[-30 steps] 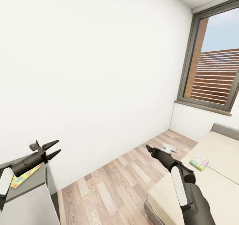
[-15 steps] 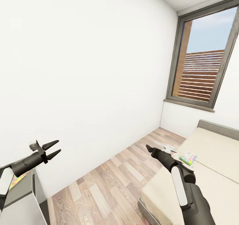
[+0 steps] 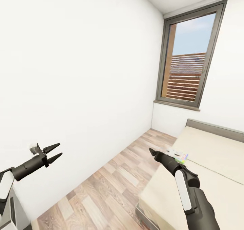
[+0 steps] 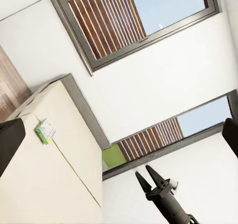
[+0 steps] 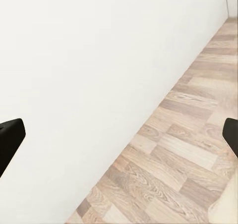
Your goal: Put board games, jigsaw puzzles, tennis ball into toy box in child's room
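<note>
One board game lies on the bed (image 3: 217,155) near its floor-side edge: a pale green box (image 3: 182,159). The green board game (image 4: 45,131) also appears in the left wrist view on the cream bed cover (image 4: 49,184). My right gripper (image 3: 151,151) hangs open in the air over the floor beside the bed, short of the box, holding nothing. That right gripper (image 4: 148,175) shows parted fingers in the left wrist view. My left gripper (image 3: 57,150) is open and empty near the white wall. The toy box, puzzles and ball are out of view.
A tall grey-framed window (image 3: 188,60) with a slatted screen outside is set in the far wall. Wood-plank floor (image 3: 112,189) runs between the white wall (image 3: 84,70) and the bed. A white furniture corner (image 3: 10,211) shows at the head view's lower left.
The head view has swung right: window and bed slid left in the picture, and the grey-topped furniture with the puzzle sheet left at the lower left. Both grippers keep their pose.
</note>
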`<state>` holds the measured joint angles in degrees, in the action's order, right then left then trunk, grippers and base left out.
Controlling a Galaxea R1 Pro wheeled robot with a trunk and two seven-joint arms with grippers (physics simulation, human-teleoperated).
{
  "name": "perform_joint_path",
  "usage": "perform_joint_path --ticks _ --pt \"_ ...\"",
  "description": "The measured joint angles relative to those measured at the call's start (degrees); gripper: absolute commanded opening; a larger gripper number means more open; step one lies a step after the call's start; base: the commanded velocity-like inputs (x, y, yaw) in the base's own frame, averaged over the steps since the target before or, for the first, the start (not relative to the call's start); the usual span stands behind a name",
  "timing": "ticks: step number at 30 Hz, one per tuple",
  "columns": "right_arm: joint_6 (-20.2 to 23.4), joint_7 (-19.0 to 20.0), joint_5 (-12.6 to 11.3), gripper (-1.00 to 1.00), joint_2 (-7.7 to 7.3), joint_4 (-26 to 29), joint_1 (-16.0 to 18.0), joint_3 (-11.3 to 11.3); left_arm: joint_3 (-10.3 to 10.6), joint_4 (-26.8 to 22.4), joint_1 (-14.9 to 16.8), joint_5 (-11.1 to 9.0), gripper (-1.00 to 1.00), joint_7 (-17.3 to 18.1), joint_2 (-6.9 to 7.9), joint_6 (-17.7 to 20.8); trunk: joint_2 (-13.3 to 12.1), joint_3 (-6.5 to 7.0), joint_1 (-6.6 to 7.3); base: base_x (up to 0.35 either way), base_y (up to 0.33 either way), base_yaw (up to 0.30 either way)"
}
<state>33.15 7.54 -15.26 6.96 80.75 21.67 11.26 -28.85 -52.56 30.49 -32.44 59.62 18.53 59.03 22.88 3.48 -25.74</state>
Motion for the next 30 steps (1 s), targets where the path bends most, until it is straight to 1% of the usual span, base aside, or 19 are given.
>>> perform_joint_path --ticks 8,17,22,30 --pt "0.00 0.04 0.00 1.00 -0.01 0.00 0.00 0.07 0.00 0.02 0.00 0.00 1.00 0.00 0.00 0.00 0.00 0.00 0.00 0.262 0.164 -0.281" --pt "0.01 0.00 0.00 1.00 0.00 -0.05 0.00 0.08 0.00 0.05 0.00 0.01 1.00 0.09 0.00 -0.76 -0.01 0.05 -0.01 0.226 0.040 -0.281" --pt "0.01 -0.02 0.00 1.00 0.00 -0.08 0.00 0.08 0.00 0.02 0.00 0.02 1.00 0.11 0.00 -1.01 -0.01 0.15 -0.02 0.095 0.003 -0.281" --pt "-0.06 -0.03 0.02 1.00 0.01 -0.08 0.00 0.08 0.00 0.00 0.00 0.01 1.00 0.11 0.00 -1.07 -0.01 0.33 -0.02 0.015 0.001 -0.281"
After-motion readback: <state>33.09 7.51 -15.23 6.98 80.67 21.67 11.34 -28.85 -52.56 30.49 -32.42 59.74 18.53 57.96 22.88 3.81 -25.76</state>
